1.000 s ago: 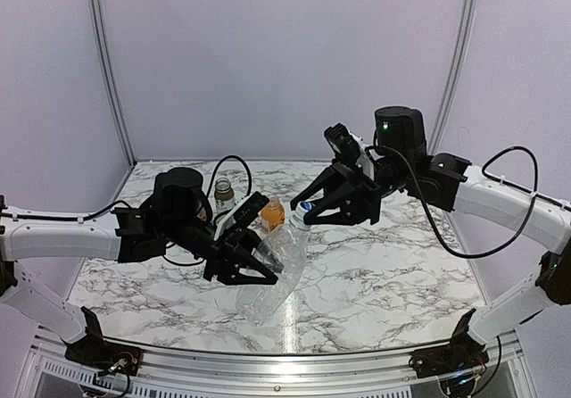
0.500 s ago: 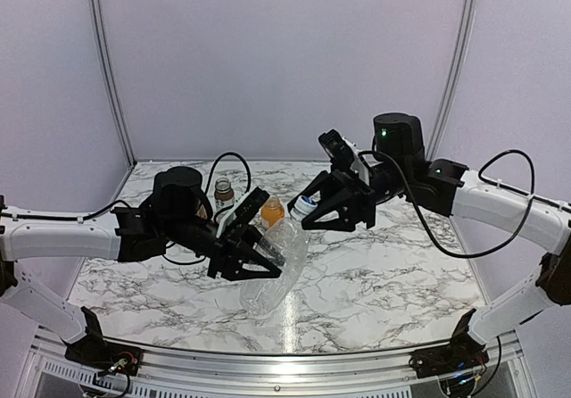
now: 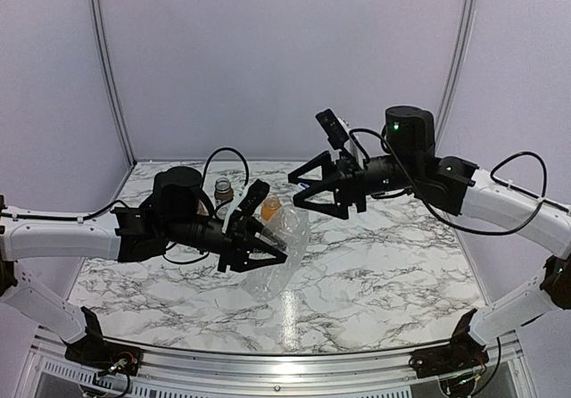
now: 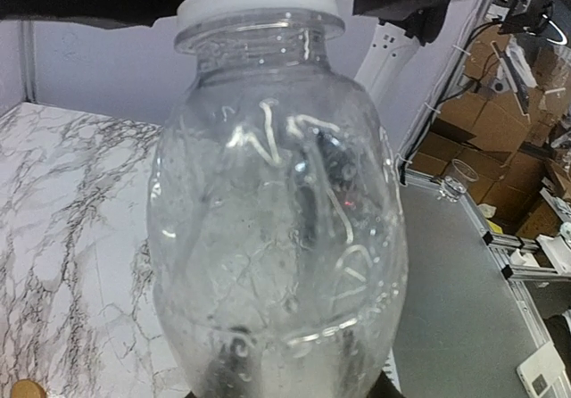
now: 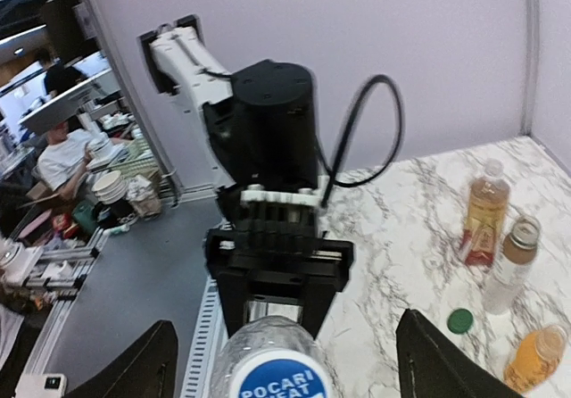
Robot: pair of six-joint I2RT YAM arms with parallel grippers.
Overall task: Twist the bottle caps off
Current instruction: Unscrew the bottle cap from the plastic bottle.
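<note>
**Capped clear bottle hanging between 2 pincers**

The white-and-blue cap [image 5: 272,378] is sitting on the neck of the tall clear bottle [image 3: 284,242], which is tilting above the middle of the counter [image 3: 393,264]. The left pincer [image 3: 266,248] is clamping the bottle's body. The right pincer [image 3: 295,191] is gaping wide either side of the cap, apart from it. Bare marble is lying to the right and front. 4 bottles are showing: this one looking empty, 1 tea bottle [image 5: 487,211] holding amber liquid, 1 orange juice bottle [image 5: 533,360] and 1 short clear bottle [image 5: 508,269]. 1 green cap [image 5: 459,320] is lying beside them.

arms [image 3: 53,240]: white links; black joints [image 3: 415,139]; black cables [image 3: 227,149]; green LED [image 3: 393,128]
</note>
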